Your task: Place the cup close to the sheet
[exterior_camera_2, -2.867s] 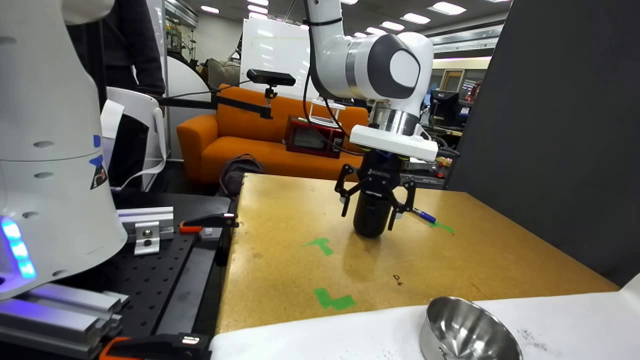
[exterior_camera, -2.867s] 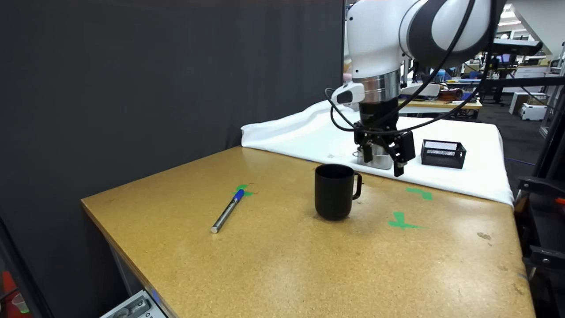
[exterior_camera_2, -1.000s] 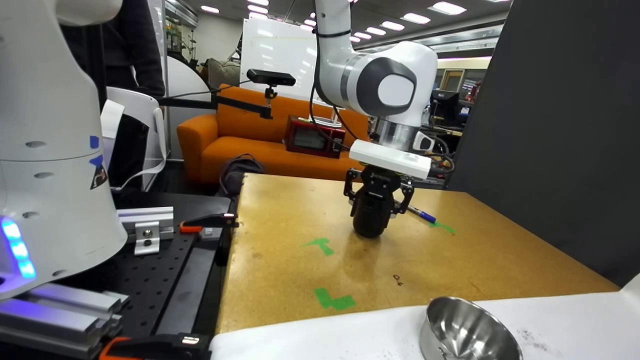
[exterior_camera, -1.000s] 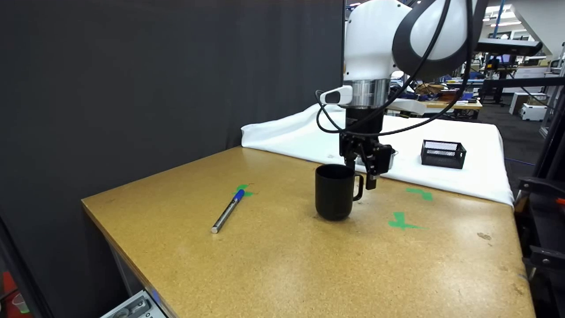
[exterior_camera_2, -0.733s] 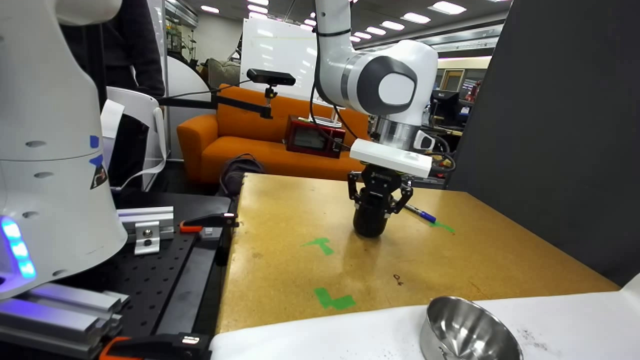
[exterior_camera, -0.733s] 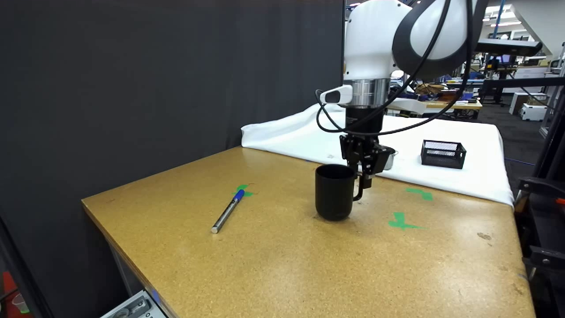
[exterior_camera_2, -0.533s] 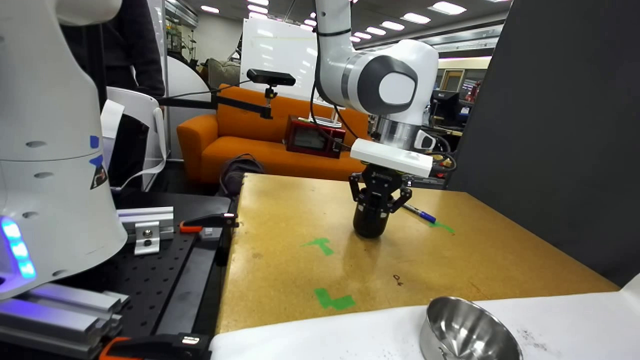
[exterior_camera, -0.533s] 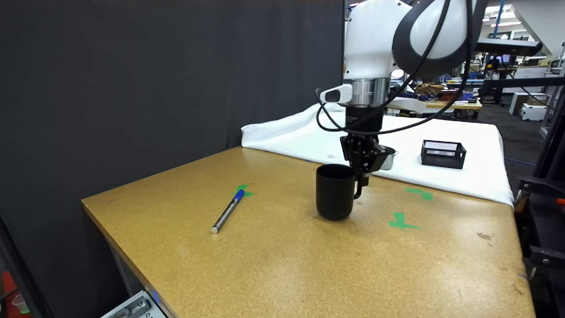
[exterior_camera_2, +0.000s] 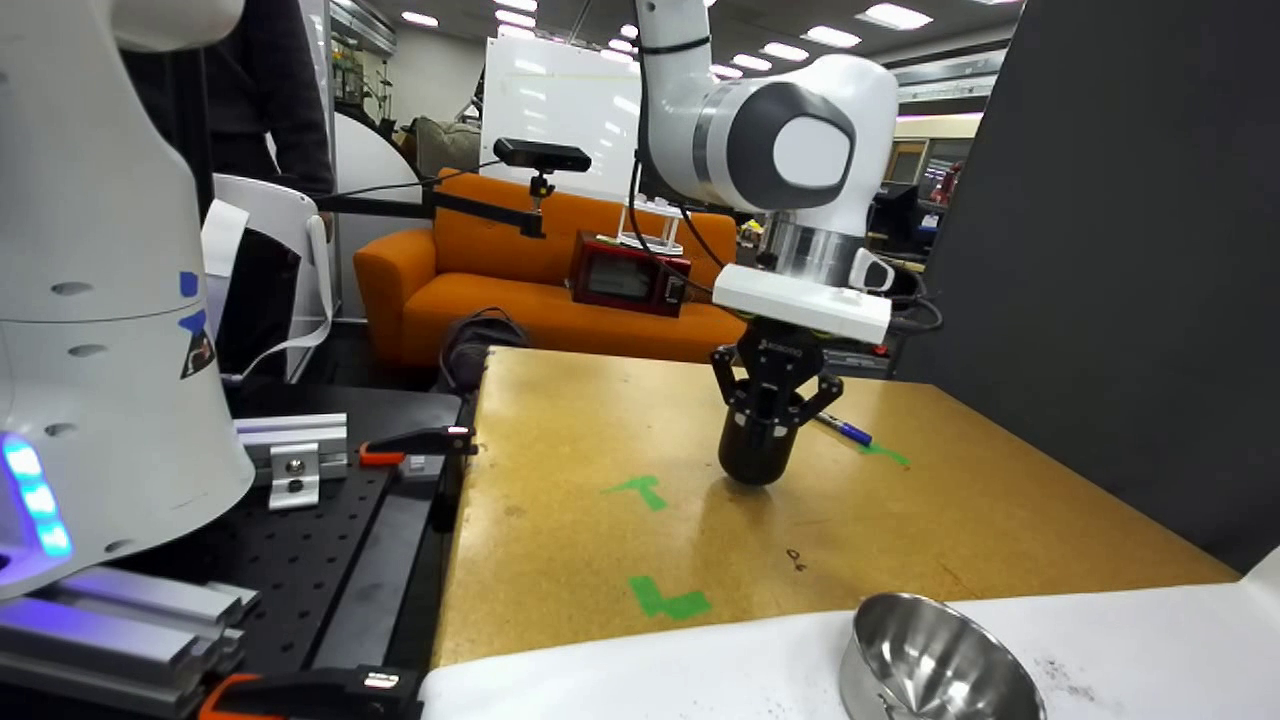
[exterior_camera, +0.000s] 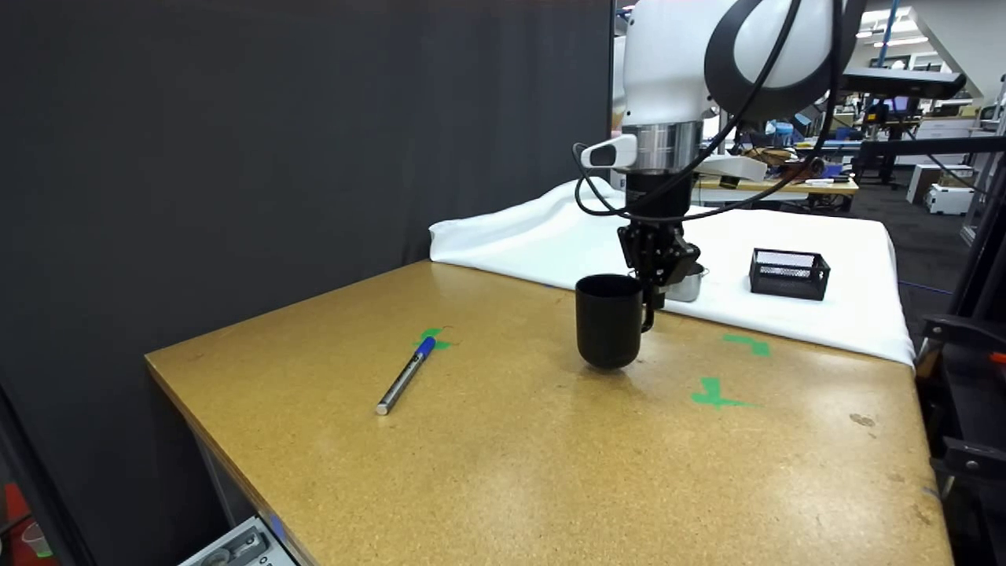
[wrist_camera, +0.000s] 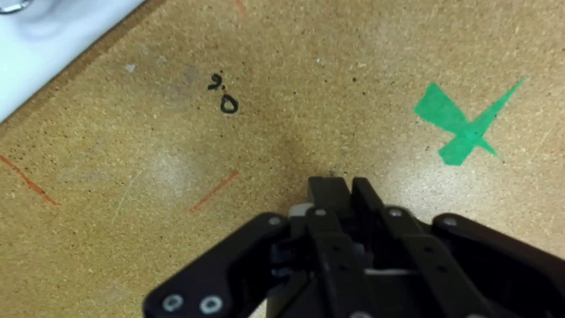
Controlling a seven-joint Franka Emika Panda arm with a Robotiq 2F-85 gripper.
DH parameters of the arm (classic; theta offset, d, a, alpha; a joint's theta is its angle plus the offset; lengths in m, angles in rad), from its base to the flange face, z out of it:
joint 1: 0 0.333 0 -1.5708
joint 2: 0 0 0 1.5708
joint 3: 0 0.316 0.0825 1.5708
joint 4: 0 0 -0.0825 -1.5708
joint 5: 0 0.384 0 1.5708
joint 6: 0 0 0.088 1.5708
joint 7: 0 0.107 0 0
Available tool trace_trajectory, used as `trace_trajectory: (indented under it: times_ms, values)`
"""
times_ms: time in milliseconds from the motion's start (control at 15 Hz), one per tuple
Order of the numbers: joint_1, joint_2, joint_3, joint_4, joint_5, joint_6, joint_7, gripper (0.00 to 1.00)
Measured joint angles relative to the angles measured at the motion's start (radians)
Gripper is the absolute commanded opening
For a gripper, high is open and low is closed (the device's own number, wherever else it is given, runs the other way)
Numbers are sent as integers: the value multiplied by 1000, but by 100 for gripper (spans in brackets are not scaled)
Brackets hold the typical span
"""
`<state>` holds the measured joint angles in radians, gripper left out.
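Two fingers [wrist_camera: 329,194] of the tool [wrist_camera: 348,187], nearly together in the wrist view, are clasped on the handle [exterior_camera: 648,321] of the mug [exterior_camera: 609,324]; that part presumably serves because it is thin enough to pinch, the body being broad. Right of centre in an exterior view, the mug is roughly upright and seems to hang just above the table [exterior_camera: 487,440]; held so, it should land on its base. Behind it, at upper right of that frame, spreads the sheet [exterior_camera: 723,259], apart from the mug, so the task probably calls next for a short carry toward the sheet's edge. A metal bowl [exterior_camera_2: 940,660], lower right in an exterior view, and a black basket [exterior_camera: 788,284] rest on the sheet, which would favour a landing on the table in front. A pen [exterior_camera: 405,377] lies left of centre, well apart from the mug.
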<state>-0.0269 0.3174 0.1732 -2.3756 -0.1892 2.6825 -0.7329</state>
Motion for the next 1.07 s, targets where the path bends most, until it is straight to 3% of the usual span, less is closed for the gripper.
trace_trajectory:
  times_ms: [467,1067]
  values:
    - [-30,-98,-79,38,3,-75,-122,5]
    - [-76,57,-101,338,55,-137,-393,5]
